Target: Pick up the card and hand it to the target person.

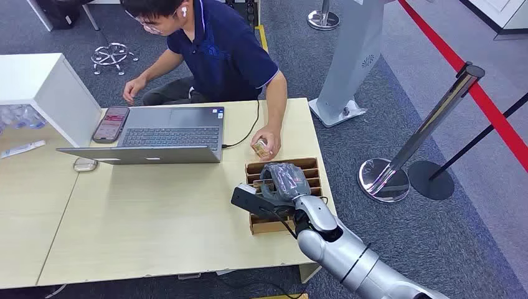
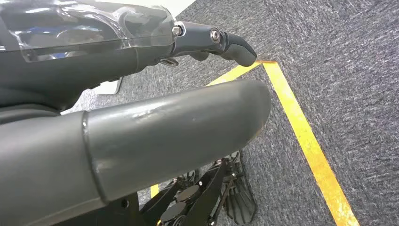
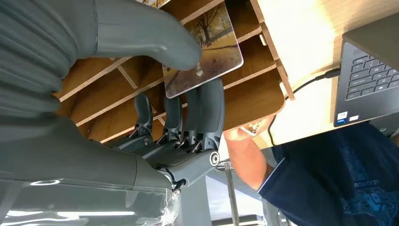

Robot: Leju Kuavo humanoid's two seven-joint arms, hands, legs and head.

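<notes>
Over the slotted brown wooden card rack [image 3: 254, 89] at the desk's [image 1: 155, 212] right edge, the right hand [image 3: 188, 94] pinches the glossy autumn-tree picture card [image 3: 207, 47], thumb above, dark fingers [image 3: 211, 108] beneath. The seated person's hand [image 1: 266, 146] lies just beyond the rack, straight ahead. The left hand [image 2: 141, 136] hangs over carpet, holding nothing.

A: From the head we look forward and steeply down over the surface [image 1: 155, 212], with the wooden rack [image 1: 283, 196] at its right edge and a person [image 1: 218, 50] seated at the far edge.

B: Our right wrist view sits close behind the right hand [image 3: 155, 108], facing that same rack and person. Our left wrist view looks down at the carpet [image 2: 339, 56].
</notes>
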